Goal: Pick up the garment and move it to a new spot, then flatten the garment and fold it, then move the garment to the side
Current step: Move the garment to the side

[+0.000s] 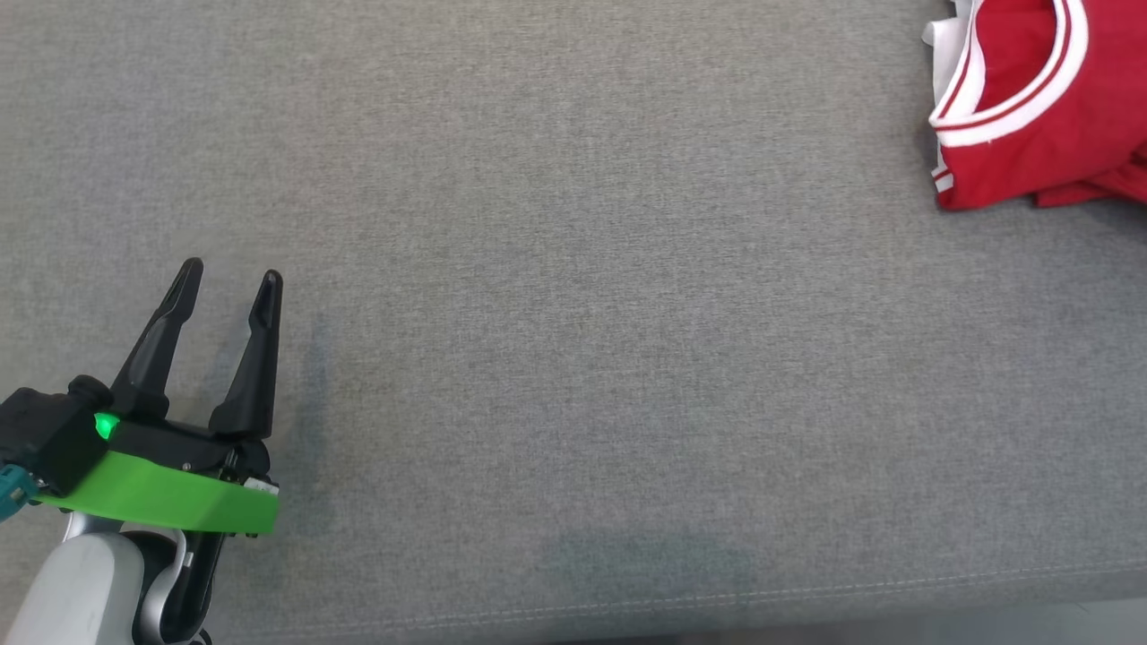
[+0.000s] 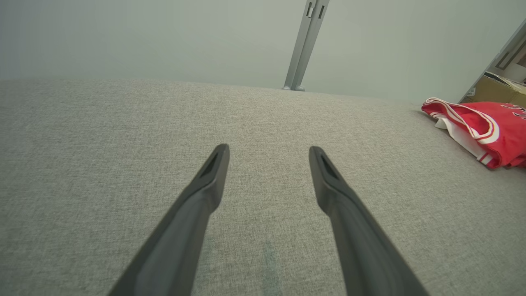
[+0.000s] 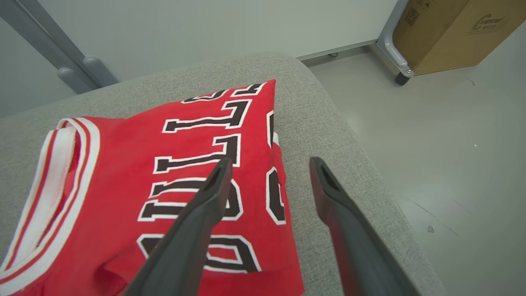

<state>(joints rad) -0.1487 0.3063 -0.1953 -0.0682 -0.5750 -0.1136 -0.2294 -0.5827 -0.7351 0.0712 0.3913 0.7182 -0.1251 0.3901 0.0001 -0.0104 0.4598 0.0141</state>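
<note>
Though both open, two grippers [image 1: 231,274] [image 3: 269,161], one garment [image 1: 1048,161].

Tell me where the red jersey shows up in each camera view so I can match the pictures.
Head view: the red jersey sits in the top right corner, cut off by the frame edges.
Left wrist view: at the right edge, around mid-height.
Right wrist view: from lower left to centre, partly behind one finger of the right claw.
Shared landmark: the grey cushion it lies on.
</note>
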